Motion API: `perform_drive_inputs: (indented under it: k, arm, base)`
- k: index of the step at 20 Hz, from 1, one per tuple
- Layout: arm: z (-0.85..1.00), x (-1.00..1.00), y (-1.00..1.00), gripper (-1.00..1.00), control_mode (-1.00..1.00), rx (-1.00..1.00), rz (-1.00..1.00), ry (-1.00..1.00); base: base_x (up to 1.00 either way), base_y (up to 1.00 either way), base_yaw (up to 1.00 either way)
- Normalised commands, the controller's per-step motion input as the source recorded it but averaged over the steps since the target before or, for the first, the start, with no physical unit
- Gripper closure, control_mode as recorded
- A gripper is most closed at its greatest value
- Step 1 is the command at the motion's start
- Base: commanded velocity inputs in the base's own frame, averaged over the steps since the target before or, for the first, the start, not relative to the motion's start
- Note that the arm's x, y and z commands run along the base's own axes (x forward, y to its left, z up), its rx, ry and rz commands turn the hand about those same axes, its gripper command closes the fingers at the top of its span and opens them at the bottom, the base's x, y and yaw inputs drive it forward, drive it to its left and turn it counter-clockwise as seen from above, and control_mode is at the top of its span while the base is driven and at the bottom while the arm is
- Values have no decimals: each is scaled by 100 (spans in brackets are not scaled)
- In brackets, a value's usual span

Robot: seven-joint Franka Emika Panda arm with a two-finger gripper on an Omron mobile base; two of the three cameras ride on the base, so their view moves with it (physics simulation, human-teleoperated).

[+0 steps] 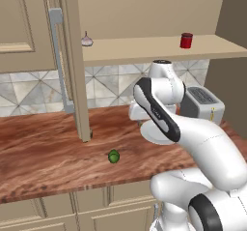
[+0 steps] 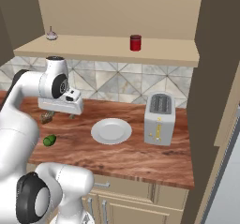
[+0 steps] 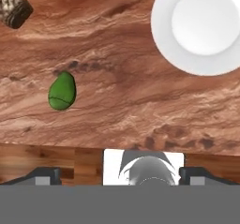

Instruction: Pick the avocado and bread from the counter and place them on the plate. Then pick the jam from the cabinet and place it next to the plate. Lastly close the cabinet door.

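Observation:
The dark-green avocado (image 1: pixel 113 156) (image 2: pixel 49 140) (image 3: pixel 62 91) lies on the wood-grain counter (image 1: pixel 48 148), near its front edge. The brown bread (image 2: pixel 46 118) (image 3: pixel 15 8) sits just behind the avocado. To their right, the white plate (image 2: pixel 111 130) (image 3: pixel 201 28) lies bare. My gripper (image 2: pixel 60 113) (image 3: pixel 120 176) hovers open above the counter between the avocado and the plate, holding nothing. The red jam (image 1: pixel 186 40) (image 2: pixel 135 42) stands on the cabinet shelf (image 1: pixel 144 49). The cabinet door (image 1: pixel 75 56) stands open, edge-on, its grey handle (image 1: pixel 57 56) on the left side.
A grey toaster (image 1: pixel 202 102) (image 2: pixel 159 117) stands right of the plate. A pale garlic bulb (image 1: pixel 87 40) (image 2: pixel 51 34) sits at the shelf's left end. The open door's lower edge hangs over the counter just behind the avocado. A tall beige panel borders the counter on the right.

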Motion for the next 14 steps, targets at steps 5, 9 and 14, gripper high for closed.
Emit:
perform_drive_inputs:
  k: [5,9,14]
  arm:
    - [-25,-1,31,-100,-100,0,-1,6]
    - [-31,-1,32,-100,-100,0,-1,3]
    - [-28,0,37,-100,-100,0,-1,0]
  base:
    - [0,0,0]
    - [0,0,0]
    - [0,0,0]
